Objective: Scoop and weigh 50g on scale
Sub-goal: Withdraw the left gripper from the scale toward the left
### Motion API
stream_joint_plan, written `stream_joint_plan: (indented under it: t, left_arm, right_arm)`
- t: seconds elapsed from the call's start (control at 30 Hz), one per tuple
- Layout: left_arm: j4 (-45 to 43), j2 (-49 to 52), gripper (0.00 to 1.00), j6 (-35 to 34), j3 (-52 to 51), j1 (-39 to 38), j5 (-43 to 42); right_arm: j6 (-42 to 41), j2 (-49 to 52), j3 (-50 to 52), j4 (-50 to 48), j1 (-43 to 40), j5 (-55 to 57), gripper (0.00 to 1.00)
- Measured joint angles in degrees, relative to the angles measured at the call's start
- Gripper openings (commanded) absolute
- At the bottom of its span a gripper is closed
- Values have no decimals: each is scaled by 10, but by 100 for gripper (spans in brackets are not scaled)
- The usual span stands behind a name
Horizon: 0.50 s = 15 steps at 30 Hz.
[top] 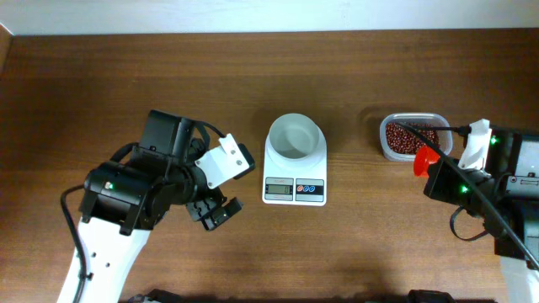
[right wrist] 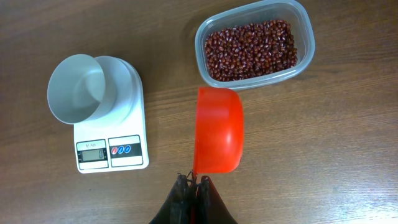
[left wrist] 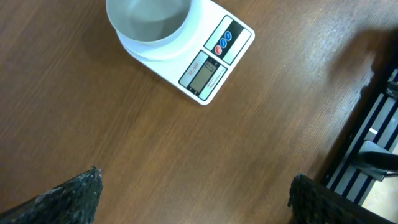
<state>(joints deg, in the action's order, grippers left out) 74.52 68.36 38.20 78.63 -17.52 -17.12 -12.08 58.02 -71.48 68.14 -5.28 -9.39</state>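
- The right pincer (right wrist: 194, 186) is clamped tight on the handle end of the red scoop (right wrist: 217, 130), so the scoop sticks straight out ahead of it as an extension of the arm.
- The scoop hangs above bare counter (right wrist: 323, 162), and no beans show on it; I judge the scooping is not yet begun.
- Just beyond the scoop's far edge, ahead of this pincer, sits the clear tub (right wrist: 308, 43) with the beans (right wrist: 249, 50) lying in a level heap inside. That puts the supply within a short forward reach.
- Off to this pincer's left, well apart from the tub, stands the scale (right wrist: 112, 152) with its white bowl (right wrist: 78, 90) on top. The bowl looks empty, so all of the weighing remains to do.
- The scale's display faces the arms' side of the counter; it appears to read 0.
- The left pincer (left wrist: 193, 202) stands wide and holds nothing, hovering over bare wood.
- The scale lies ahead of that pincer, near but not touched, which probably keeps that arm clear of the pouring path.
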Motion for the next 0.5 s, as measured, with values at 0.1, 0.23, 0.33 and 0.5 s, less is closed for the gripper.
stream_joint_plan:
  t: [0.1, 0.23, 0.33, 0.5]
  left_arm:
    - [-1, 0, 99, 0, 0, 0, 0]
    - [16, 0, 99, 0, 0, 0, 0]
    - [11, 0, 99, 0, 0, 0, 0]
    - [11, 2, 99, 0, 2, 0, 0]
  right_arm:
    - [0, 0, 0, 0, 0, 0, 4]
    - [0, 0, 0, 0, 0, 3, 4]
    - [14, 0, 0, 1, 0, 5, 4]
    - [46, 0, 0, 4, 0, 10, 4]
